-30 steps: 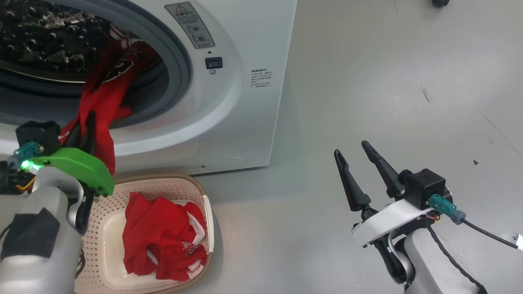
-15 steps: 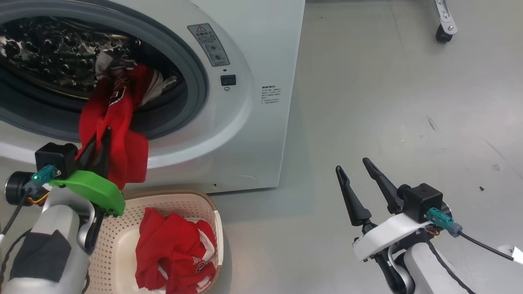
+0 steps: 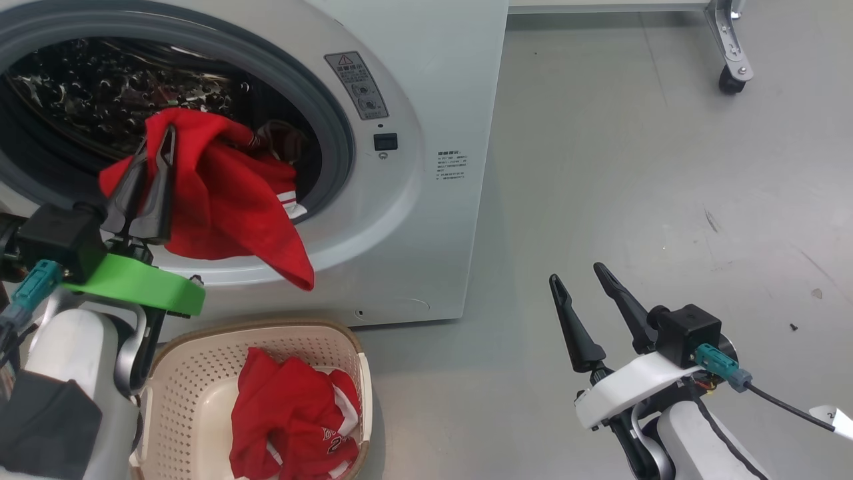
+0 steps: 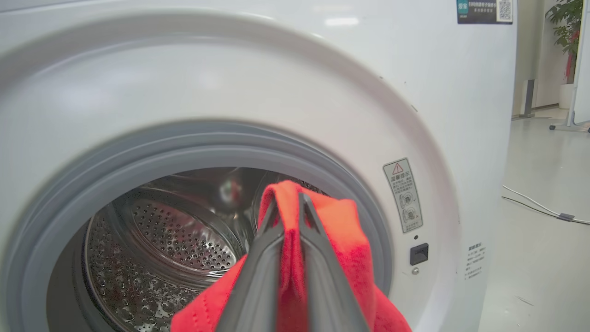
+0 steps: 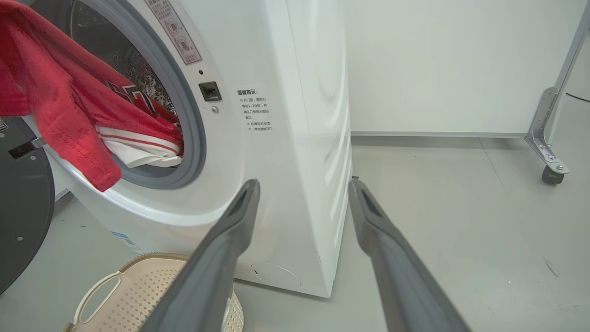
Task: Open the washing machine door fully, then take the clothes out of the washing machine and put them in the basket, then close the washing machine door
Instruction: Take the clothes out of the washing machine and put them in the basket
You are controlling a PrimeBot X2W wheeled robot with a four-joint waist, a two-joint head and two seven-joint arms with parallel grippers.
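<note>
The washing machine (image 3: 426, 80) stands with its drum mouth uncovered. My left gripper (image 3: 158, 137) is shut on a red garment of the clothes (image 3: 226, 207), held in front of the mouth, with one end still trailing over the grey seal. The left wrist view has the fabric (image 4: 341, 230) pinched between my closed left gripper (image 4: 289, 203). More red clothes (image 3: 293, 413) lie in the cream basket (image 3: 266, 328) below the mouth. My right gripper (image 3: 576, 273) hangs open over bare floor, right of the machine. A dark round panel (image 5: 18, 207), seemingly the washing machine door swung aside, sits at the far left.
Grey floor spreads right of the machine. A metal frame leg on a caster (image 3: 732, 60) stands at the back right. The basket's loop handle (image 5: 99, 295) lies well to the left of my open right gripper (image 5: 303, 184). A white wall runs behind the machine.
The head camera has tilted up. My left gripper has risen with the red garment, drawing more of it out of the drum. The right arm has stayed put.
</note>
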